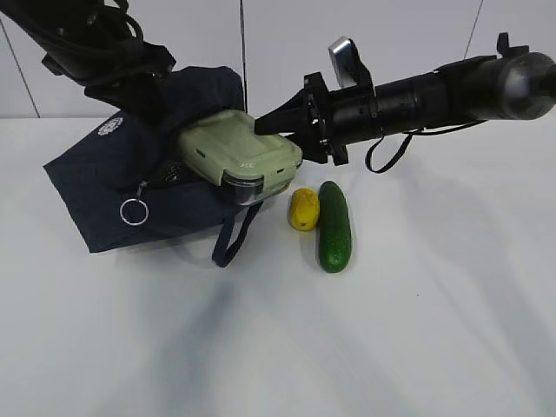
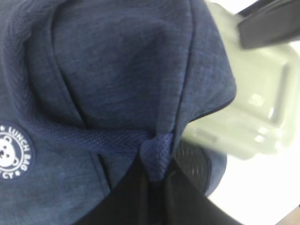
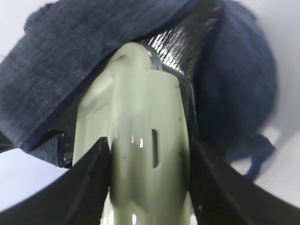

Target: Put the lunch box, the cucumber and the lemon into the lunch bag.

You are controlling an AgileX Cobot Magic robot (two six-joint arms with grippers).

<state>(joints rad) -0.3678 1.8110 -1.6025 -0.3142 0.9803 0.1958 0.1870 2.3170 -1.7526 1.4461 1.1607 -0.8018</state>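
The navy lunch bag [image 1: 95, 187] lies tilted on the white table with its mouth facing right. My left gripper [image 2: 157, 176] is shut on a fold of the bag's fabric [image 2: 157, 157] at the top edge and holds the mouth up. The pale green lunch box [image 1: 239, 156] pokes partway into that mouth. My right gripper [image 3: 150, 154] is shut on the lunch box [image 3: 145, 140], pinching it across its thickness. The lemon [image 1: 303, 209] and the cucumber [image 1: 334, 226] lie side by side on the table, just right of the bag.
The bag's silver ring pull [image 1: 134, 212] hangs at its front and a loop handle [image 1: 233, 239] trails onto the table. A silver lining [image 3: 173, 47] shows inside the mouth. The right arm [image 1: 434, 91] stretches above the lemon and cucumber.
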